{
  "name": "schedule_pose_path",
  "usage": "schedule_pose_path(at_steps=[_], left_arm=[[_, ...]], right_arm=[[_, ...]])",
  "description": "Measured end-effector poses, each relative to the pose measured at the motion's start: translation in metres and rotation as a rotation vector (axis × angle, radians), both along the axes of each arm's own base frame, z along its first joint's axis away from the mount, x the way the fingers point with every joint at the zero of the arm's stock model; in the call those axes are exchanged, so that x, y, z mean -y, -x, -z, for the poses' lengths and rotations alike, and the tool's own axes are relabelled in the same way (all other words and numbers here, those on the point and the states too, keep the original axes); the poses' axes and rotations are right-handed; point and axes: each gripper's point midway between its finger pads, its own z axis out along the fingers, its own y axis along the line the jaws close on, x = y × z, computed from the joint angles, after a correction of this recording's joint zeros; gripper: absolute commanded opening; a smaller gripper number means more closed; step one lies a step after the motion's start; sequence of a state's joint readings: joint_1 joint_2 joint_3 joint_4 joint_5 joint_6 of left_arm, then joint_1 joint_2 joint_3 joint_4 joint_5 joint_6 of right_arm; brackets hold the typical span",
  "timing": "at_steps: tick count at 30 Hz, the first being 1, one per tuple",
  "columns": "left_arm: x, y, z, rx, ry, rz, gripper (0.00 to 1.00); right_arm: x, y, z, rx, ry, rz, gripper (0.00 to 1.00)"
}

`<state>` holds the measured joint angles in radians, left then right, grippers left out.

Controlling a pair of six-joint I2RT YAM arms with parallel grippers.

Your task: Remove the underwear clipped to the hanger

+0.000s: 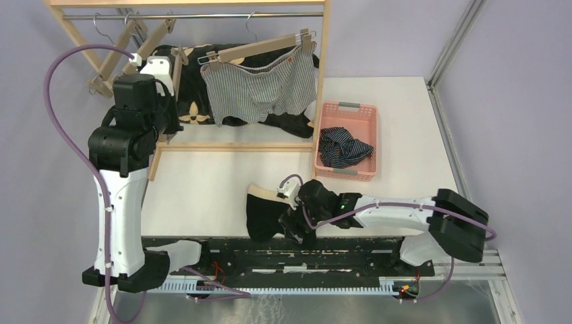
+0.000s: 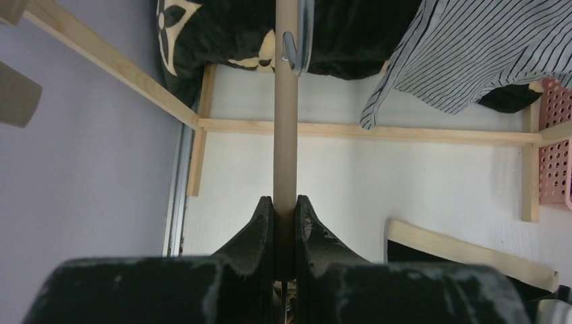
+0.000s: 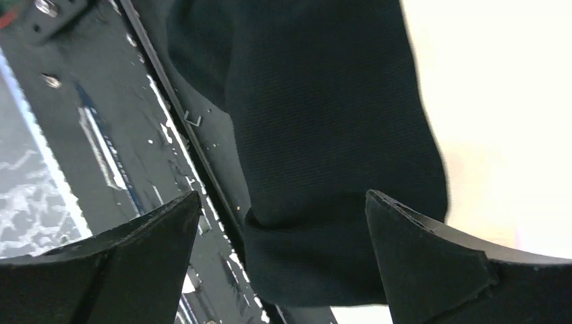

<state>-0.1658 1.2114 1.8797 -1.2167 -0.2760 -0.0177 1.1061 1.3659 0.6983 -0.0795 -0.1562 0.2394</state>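
Raised high at the rack (image 1: 324, 61) with left fingers (image 2: 260, 226) pinched tight on the hanger (image 2: 285, 121). Stretched low across the table (image 1: 202, 182) with right fingers (image 3: 411, 250) spread wide over the black shorts (image 3: 324, 101).

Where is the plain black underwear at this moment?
In the top view the black underwear lies at the near edge of the table, about centre, partly over the black base rail; the right gripper has its open jaws either side of one end.
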Motion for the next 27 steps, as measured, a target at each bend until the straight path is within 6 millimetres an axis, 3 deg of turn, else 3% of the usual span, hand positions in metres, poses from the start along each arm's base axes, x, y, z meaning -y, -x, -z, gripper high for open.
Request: schedule_pose_path(at_steps=[5, 8, 10, 11, 17, 19, 23, 27], left_arm=[[-0.009, -0.006, -0.007, 0.021, 0.017, 0.016, 0.03], [-0.012, -0.011, -0.005, 0.014, 0.045, 0.033, 0.03], [-0.012, -0.016, -0.007, 0.026, 0.068, 0.062, 0.03], [-0.013, -0.018, -0.008, 0.034, 0.075, 0.072, 0.03], [-0.009, -0.041, -0.014, 0.07, 0.151, 0.181, 0.03], [-0.009, -0.052, -0.015, 0.078, 0.174, 0.208, 0.03], [-0.006, -0.068, -0.015, 0.09, 0.206, 0.253, 0.03], [-0.001, -0.069, -0.026, 0.121, 0.212, 0.286, 0.03]], right_arm=[[-0.004, 0.013, 0.042, -0.053, 0.117, -0.03, 1.0], [-0.016, 0.005, 0.045, -0.037, 0.132, -0.015, 1.0], [-0.024, -0.003, 0.047, -0.021, 0.144, 0.014, 0.94], [-0.027, -0.006, 0.048, -0.012, 0.148, 0.022, 0.89], [-0.04, -0.025, 0.053, 0.029, 0.156, 0.087, 0.3], [-0.041, -0.03, 0.055, 0.035, 0.162, 0.106, 0.03], [-0.041, -0.032, 0.055, 0.035, 0.171, 0.126, 0.01], [-0.031, -0.033, 0.053, 0.048, 0.215, 0.141, 0.01]])
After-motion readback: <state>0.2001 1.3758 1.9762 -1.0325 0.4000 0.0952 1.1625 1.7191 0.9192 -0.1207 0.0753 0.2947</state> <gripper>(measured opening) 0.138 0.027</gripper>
